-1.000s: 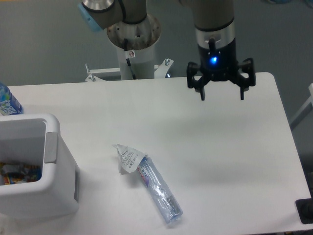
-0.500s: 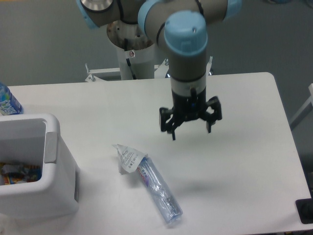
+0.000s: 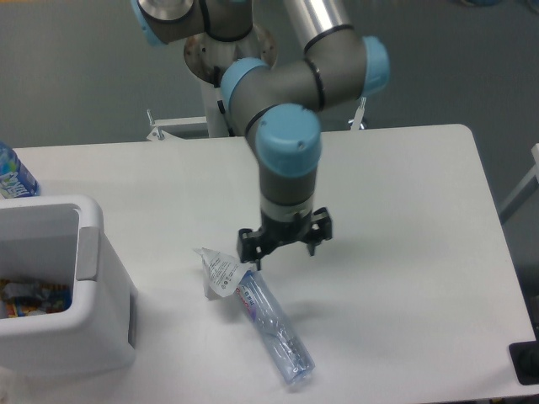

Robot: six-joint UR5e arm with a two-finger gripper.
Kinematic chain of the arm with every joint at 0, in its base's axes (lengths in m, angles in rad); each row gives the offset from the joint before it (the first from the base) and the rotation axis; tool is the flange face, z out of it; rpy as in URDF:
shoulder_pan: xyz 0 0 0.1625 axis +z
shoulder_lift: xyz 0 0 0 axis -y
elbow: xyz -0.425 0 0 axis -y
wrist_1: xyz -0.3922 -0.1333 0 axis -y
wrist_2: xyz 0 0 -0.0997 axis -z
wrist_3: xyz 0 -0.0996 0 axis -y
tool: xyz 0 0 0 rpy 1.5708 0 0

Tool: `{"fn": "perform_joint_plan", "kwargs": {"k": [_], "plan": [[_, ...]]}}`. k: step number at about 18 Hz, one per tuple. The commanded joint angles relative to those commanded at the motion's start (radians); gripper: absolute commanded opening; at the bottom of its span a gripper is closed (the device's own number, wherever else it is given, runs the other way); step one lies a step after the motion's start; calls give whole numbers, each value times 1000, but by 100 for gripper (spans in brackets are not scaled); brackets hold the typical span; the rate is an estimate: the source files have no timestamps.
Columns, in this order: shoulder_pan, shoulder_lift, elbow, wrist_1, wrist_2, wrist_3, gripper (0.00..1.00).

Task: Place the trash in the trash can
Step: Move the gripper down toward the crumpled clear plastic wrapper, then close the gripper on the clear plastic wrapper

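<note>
1. Fixed camera: the gripper (image 3: 284, 247) has swung in from the back right and dropped low, jaws apart and empty, just above the wrapper (image 3: 221, 272) and bottle (image 3: 274, 326).
2. Both lie on the table (image 3: 404, 278), beside the bin (image 3: 63, 290); pickup looks next.

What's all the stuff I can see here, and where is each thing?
Wrapper: one, crumpled white with fine print, middle of the table, touching the lying bottle's top end.
Lying bottle: one, clear plastic with a red-blue label, on its side near the front edge.
Bin: one, white with a grey panel, front left; colourful scraps inside.
Upright bottle: one, bright blue label, far left edge, behind the bin.
Table: one, white.
Robot arm: one, grey with light blue joints, reaching from the back.
Claw: one, black, open, just above the wrapper and lying bottle.
</note>
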Motion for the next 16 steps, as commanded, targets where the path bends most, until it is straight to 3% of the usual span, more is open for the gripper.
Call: {"fn": "perform_joint_plan", "kwargs": {"k": [16], "plan": [[-68,-37,6,9,8,-26,100]]}}
